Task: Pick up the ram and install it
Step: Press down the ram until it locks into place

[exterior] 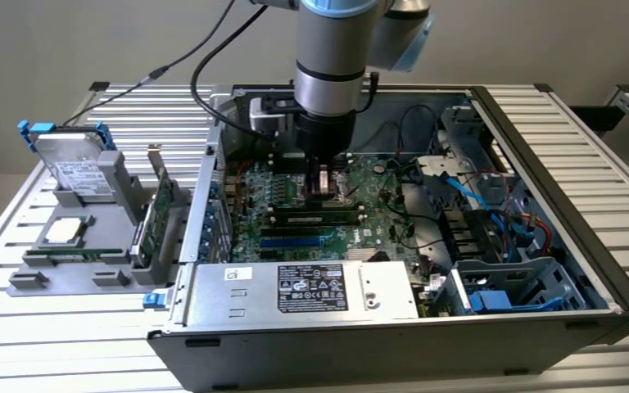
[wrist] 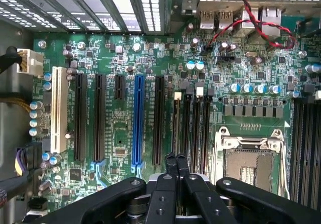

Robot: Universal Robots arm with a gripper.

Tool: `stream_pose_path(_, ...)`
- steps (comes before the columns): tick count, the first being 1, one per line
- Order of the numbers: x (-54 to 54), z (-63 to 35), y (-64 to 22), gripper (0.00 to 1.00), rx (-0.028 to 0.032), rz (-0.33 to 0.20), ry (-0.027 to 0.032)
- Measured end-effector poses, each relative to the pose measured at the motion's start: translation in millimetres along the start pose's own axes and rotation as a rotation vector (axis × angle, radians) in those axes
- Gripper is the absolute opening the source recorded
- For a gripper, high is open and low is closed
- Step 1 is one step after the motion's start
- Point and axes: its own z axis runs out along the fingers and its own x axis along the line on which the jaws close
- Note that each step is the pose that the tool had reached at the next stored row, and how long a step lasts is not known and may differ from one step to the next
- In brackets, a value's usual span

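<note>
Black metal fingers (wrist: 171, 164) of my gripper (wrist: 175, 159) are pressed flat together with nothing between them, hanging just above the green motherboard (wrist: 120, 128) beside a bank of narrow black slots (wrist: 191, 128). The silver-and-grey arm (exterior: 331, 49) stands vertically, reaching straight down into the open computer case (exterior: 576, 246); the exterior view loses its upper part at the frame edge. From outside, the fingertips are hard to separate from the dark slots. The ram (exterior: 79, 255), a thin green strip and barely legible, appears to lie flat in the grey plastic tray (exterior: 30, 282) at the exterior view's left, well apart from the gripper.
</note>
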Motion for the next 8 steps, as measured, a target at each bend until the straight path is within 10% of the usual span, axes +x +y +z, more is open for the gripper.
stream_pose_path(8,0.4,-2.4,-14.1,0.10,-0.0035,0.000,0.0000)
